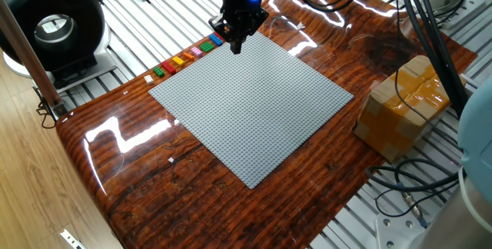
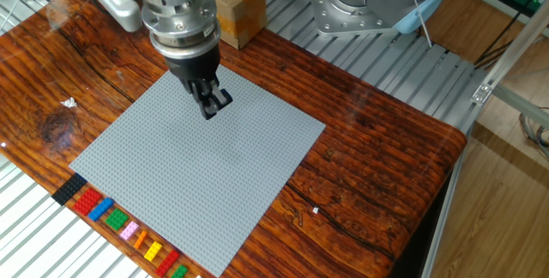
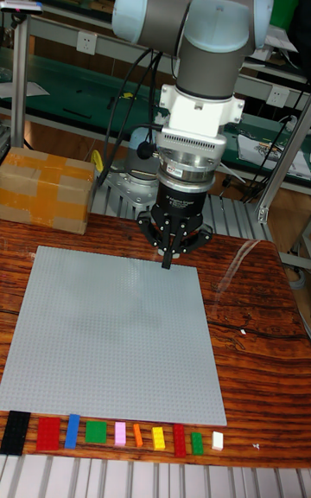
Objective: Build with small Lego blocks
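1. The tool (image 2: 210, 106) hung over the grey baseplate (image 2: 197, 171), above the plate's far half from the brick row. Its tip stood clear of the studs in the tall fixed view.

2. The fingers were drawn together into 1 narrow tip. No brick showed between them, though something very small there could not be ruled out. The tool was judged clenched on nothing.

3. The small Lego blocks (image 3: 112, 434) lay in 1 single row on the bench (image 2: 377, 141), just beside the plate edge nearest the tall fixed camera. The row ran black, red, blue, green, pink, orange, yellow, red, green, white. None sat on the baseplate.

4. The baseplate carried no bricks. The build was therefore judged not yet begun, and the step in hand was the approach to a first pick.

5. The next move called for travel across the plate to the row, with the tool well apart from it at this moment.

6. The fingers would need to part before descent, then line up across the short sides of 1 brick. Neighbours sat close, so a centred, vertical descent was advised to avoid nudging them.

7. A taped cardboard box (image 1: 407, 107) stood off the plate, clear of that path.
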{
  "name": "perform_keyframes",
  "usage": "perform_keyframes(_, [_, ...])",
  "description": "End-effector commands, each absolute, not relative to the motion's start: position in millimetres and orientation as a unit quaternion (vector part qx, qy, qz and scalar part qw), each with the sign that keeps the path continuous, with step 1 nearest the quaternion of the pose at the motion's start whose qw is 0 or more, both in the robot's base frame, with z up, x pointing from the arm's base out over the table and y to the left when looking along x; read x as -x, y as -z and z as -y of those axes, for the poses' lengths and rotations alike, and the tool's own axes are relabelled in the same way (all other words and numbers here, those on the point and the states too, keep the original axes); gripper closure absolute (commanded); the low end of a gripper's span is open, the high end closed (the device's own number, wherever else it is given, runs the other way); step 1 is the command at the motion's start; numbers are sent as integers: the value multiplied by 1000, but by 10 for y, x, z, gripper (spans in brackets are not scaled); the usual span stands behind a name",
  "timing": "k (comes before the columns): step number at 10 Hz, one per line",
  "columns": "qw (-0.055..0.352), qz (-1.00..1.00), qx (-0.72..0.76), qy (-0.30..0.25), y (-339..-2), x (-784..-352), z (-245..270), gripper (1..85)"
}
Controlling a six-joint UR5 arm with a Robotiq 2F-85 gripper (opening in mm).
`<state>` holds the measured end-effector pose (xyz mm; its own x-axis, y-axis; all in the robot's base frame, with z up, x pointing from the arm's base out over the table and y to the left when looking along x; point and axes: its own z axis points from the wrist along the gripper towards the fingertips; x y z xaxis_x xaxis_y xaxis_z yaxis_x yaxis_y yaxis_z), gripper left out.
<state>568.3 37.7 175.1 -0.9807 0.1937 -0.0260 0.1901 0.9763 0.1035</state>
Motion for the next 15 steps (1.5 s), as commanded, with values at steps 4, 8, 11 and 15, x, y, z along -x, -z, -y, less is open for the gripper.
perform_keyframes(4, [21, -995, -85, -45, -1705, -5708, -345, 847])
perform_keyframes(8, [27, -993, -92, -62, -1698, -5730, -405, 847])
perform_keyframes(11, [40, -989, -112, -87, -1722, -5819, -522, 847])
perform_keyframes(15, [75, -984, -147, -70, -1729, -5998, -397, 847])
